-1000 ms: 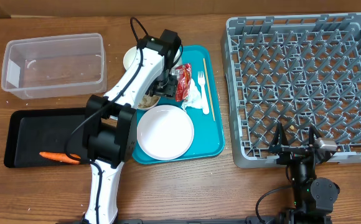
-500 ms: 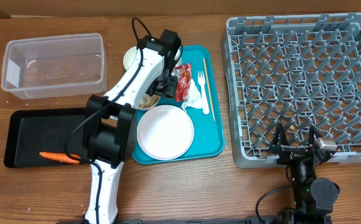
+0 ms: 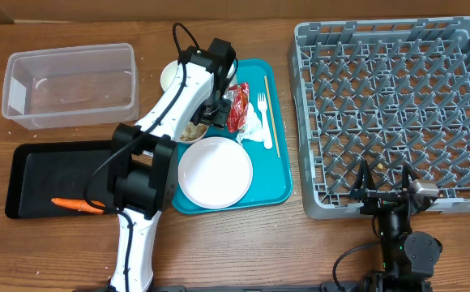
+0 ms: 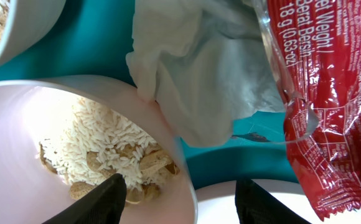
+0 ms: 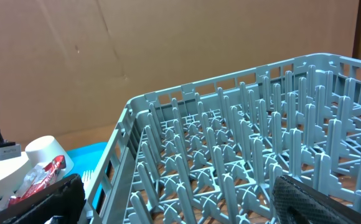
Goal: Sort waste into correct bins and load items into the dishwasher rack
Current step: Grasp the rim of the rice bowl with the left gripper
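Observation:
My left gripper (image 3: pixel 210 112) hangs low over the teal tray (image 3: pixel 275 191), open. In the left wrist view its jaws straddle the rim of a small white bowl (image 4: pixel 37 118) holding rice and nut-like scraps (image 4: pixel 106 146); one fingertip (image 4: pixel 109 199) is inside the bowl, the other is outside above the plate (image 3: pixel 215 172). A crumpled napkin (image 4: pixel 199 81) and the red wrapper (image 4: pixel 323 93) lie just beyond. Fork (image 3: pixel 261 104), stick (image 3: pixel 272 113) and cup (image 3: pixel 168 77) are on the tray. My right gripper (image 5: pixel 180 211) stands open at the near edge of the grey rack (image 3: pixel 397 105).
A clear tub (image 3: pixel 69 85) stands at the back left. In front of it a black tray (image 3: pixel 40 174) holds an orange carrot (image 3: pixel 77 205). A second bowl's rim with rice (image 4: pixel 3 28) shows at the wrist view's top left corner.

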You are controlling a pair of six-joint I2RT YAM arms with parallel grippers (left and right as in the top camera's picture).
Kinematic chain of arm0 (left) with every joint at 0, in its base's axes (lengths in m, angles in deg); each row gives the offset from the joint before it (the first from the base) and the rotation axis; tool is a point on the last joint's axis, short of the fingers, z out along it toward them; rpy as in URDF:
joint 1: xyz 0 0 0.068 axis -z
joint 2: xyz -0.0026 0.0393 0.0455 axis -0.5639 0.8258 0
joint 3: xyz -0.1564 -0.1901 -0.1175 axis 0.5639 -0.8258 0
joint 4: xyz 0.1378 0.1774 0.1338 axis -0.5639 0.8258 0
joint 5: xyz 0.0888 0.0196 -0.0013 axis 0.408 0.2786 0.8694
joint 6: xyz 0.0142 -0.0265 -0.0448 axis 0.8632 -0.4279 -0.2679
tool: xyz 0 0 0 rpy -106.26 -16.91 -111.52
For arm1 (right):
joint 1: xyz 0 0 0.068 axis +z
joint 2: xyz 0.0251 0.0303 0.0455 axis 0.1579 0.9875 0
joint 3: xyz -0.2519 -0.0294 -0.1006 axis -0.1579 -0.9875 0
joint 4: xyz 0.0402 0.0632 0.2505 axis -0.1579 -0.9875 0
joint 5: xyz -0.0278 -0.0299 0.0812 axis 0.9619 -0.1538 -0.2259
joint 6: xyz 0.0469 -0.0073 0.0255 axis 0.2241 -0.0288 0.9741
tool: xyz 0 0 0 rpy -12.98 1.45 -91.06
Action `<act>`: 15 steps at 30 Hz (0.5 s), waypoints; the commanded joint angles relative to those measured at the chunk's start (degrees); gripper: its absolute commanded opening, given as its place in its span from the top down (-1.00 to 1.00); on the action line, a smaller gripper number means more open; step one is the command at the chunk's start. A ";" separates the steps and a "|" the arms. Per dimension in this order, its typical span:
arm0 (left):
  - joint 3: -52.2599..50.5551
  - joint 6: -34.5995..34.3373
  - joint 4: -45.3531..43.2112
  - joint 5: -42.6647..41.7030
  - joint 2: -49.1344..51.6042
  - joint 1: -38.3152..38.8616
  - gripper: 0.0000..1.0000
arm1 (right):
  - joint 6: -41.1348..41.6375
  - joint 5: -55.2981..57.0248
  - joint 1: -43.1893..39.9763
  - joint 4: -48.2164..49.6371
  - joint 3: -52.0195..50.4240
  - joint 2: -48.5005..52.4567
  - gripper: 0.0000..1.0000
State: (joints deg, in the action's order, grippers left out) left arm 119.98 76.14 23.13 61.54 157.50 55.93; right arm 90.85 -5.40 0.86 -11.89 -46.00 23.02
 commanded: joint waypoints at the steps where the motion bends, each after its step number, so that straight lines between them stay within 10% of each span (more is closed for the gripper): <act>1: -2.27 0.83 -0.52 0.59 0.83 -0.37 -0.19 | 0.20 -0.28 -0.15 0.24 -0.61 -0.35 -1.00; 15: -2.54 0.72 -0.66 0.55 0.63 -0.37 -0.12 | 0.20 -0.28 -0.15 0.24 -0.61 -0.35 -1.00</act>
State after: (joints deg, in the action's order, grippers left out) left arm 116.81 76.29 22.32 61.73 157.61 55.93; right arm 90.87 -5.40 0.88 -11.89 -46.00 23.02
